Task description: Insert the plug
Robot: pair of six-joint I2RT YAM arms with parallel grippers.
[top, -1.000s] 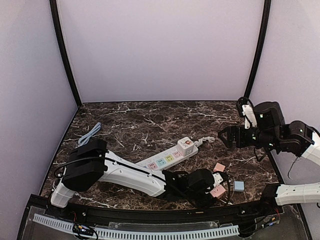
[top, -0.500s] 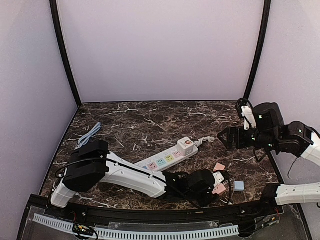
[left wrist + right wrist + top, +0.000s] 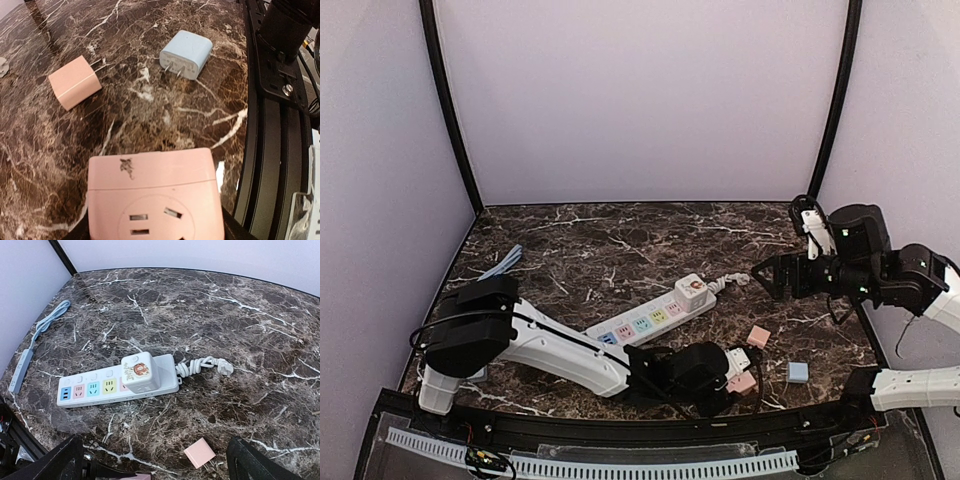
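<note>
Here, the left end effector (image 3: 739,377) pinches the pink plug (image 3: 155,195) by its two sides, its dark fingers (image 3: 79,234) only just showing at either flank in the wrist view. The plug's face, with a three-hole socket in a round recess, turns toward that camera. It sits off the strip (image 3: 650,320), on the near side and past the strip's adapter end, close to the bench (image 3: 620,240) front edge; whether it touches the bench I cannot tell.

The strip lies slantwise on the bench. Its only occupied outlet is at the right end, where a white cube adapter (image 3: 140,371) with an orange picture on top is seated. From the adapter leftward runs a row of coloured sockets (image 3: 93,388): pink, yellow, blue, pink, then a blue port block at the far left end. The strip's own cord (image 3: 202,365) is bundled just right of the adapter end, its plug lying loose on the bench.

Two more lie loose on the near side of the strip's adapter end: the other pink plug (image 3: 75,81), prongs flat to the bench, and farther right the blue plug (image 3: 186,54), well apart from each other. A blue cable (image 3: 42,335) lies well left of the strip.

The right end effector (image 3: 772,273) hangs right of the adapter end, fingers spread wide, only bench between them.
</note>
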